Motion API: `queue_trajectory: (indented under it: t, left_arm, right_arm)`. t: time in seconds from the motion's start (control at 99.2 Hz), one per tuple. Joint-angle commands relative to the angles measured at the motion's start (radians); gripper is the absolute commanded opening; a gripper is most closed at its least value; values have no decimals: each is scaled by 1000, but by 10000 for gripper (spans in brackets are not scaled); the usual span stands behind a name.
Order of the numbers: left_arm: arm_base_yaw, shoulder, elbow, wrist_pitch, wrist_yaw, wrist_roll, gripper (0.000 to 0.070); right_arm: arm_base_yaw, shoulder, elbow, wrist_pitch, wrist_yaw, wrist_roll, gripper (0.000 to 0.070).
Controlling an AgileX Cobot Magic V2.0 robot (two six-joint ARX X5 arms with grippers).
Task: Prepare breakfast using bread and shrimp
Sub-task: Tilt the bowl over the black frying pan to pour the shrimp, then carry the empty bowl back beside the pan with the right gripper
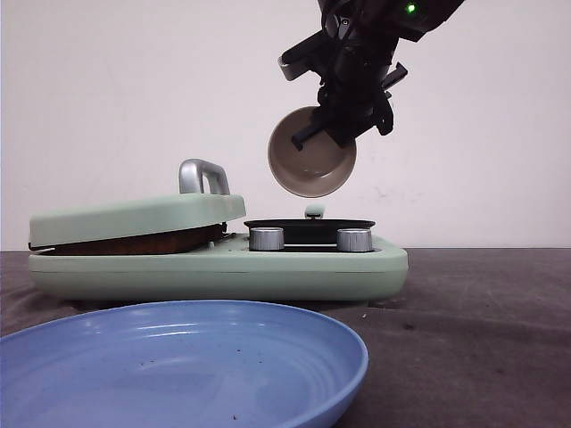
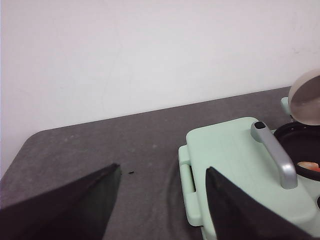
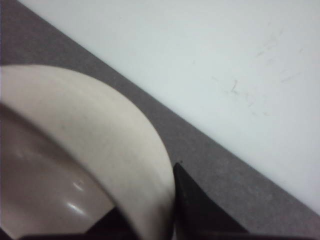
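- Right gripper [image 1: 343, 120] hung high over the cooker [image 1: 219, 259], clamped on the rim of a beige bowl [image 1: 312, 160].
- Bowl was tipped steeply, its hollow facing the camera in the front view, and sat directly under the right gripper.
- In the right wrist view the bowl [image 3: 85, 165] filled the near field; one dark finger [image 3: 192, 205] pressed against its outer wall, the wall pinched between the fingers.
- Below the bowl and right gripper: a black round pan [image 1: 310, 226] set in the cooker's right half, with two silver knobs [image 1: 266, 238] along the front edge.
- Something pink-orange [image 2: 307, 165] lay in the pan, seen only from the left wrist view; too small to identify.
- Below and to the left of the right gripper: the cooker's green lid [image 1: 134, 217] with a grey handle [image 1: 202, 176], resting slightly ajar over a brown edge [image 1: 143, 242]. That edge may have been the bread; could not tell.
- Left gripper [image 2: 162, 200] was spread wide with nothing between the fingers, above the grey table [image 2: 100, 145]; the lid was just beyond its right-hand finger in the wrist view.
- Blue plate [image 1: 178, 366] sat nearest the camera, well below and in front of the right gripper, a few dark crumbs on it.
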Motion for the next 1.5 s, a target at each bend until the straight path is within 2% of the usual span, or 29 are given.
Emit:
queue_trajectory:
  t: [0.0, 0.212, 0.514, 0.756, 0.857, 0.948, 1.18, 1.19, 1.22, 1.27, 1.492]
  left_arm:
    - [-2, 5, 14, 11, 2, 3, 313]
    - [-2, 5, 14, 11, 2, 3, 313]
    - [-2, 5, 14, 10, 2, 2, 313]
    - [-2, 5, 14, 10, 2, 2, 313]
    - [-2, 6, 14, 10, 2, 1, 313]
    - [-2, 5, 14, 10, 2, 1, 313]
    - [-2, 8, 14, -8, 2, -2, 313]
    - [-2, 10, 14, -17, 2, -2, 313]
    - [-2, 10, 14, -19, 2, -2, 313]
    - [-2, 11, 14, -21, 2, -2, 313]
    - [-2, 12, 14, -31, 2, -2, 313]
  right_arm:
    - [5, -25, 23, -2, 5, 76, 4]
    - [-13, -115, 23, -109, -7, 148, 4]
    - [-91, -279, 23, -390, -64, 172, 4]
    - [-230, -384, 23, -621, -252, 298, 4]
    - [-309, -398, 23, -714, -385, 393, 4]
    - [-370, -397, 23, -781, -478, 439, 4]
    - [-488, -350, 23, -869, -590, 517, 4]
    - [-527, -304, 23, -879, -690, 540, 4]
    - [-535, -286, 23, -882, -718, 542, 4]
    - [-544, -259, 23, -892, -746, 544, 4]
    - [-547, -103, 23, -936, -773, 525, 4]
